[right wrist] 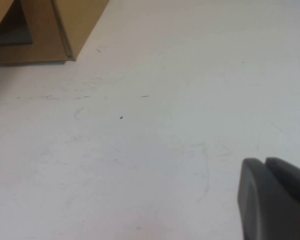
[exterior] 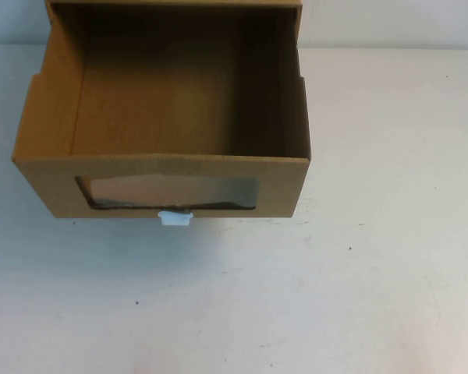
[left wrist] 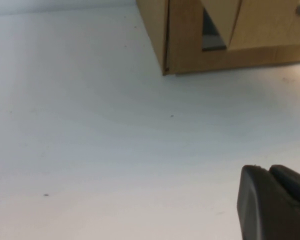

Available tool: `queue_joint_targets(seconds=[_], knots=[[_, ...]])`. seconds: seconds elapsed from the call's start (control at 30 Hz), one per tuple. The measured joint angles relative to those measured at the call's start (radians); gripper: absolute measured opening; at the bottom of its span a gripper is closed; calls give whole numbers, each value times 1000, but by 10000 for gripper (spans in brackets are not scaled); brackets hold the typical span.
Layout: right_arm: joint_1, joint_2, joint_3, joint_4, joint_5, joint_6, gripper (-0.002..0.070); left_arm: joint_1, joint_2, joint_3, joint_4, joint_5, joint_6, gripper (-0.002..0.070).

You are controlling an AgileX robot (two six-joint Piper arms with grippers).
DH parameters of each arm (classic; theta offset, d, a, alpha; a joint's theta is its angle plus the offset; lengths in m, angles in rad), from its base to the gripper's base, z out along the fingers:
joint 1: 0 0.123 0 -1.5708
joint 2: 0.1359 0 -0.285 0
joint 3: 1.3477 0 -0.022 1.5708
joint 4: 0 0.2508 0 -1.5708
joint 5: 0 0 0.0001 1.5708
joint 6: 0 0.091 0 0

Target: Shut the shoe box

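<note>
The brown cardboard shoe box [exterior: 171,167] stands at the back left of the white table. Its drawer is slid out toward me and looks empty inside. The front panel has a clear window [exterior: 168,192] with a small white pull tab [exterior: 175,219] below it. Neither gripper shows in the high view. In the left wrist view my left gripper [left wrist: 267,170] is shut and empty, low over the table, well short of the box's corner [left wrist: 190,45]. In the right wrist view my right gripper [right wrist: 264,161] is shut and empty, far from the box's corner [right wrist: 65,30].
The outer sleeve [exterior: 292,9] of the box shows at the top edge of the high view. The white table [exterior: 359,273] spreads bare in front of and to the right of the box.
</note>
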Motion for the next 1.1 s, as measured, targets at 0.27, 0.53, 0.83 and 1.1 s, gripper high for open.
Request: queue_joint_targets(seconds=[0.27,0.53,0.83,1.1], knots=[[0,0,0,0,0,0,-13,0,0,0,-398,-106,0,-5],[0,0,0,0,0,0,-13,0,0,0,-639,-276,20,-5],[0,0,0,0,0,0,-13,0,211,-266,-575,-52,42,-5],[0,0,0,0,0,0,-13,0,665,-781,-402,127,153,-5]])
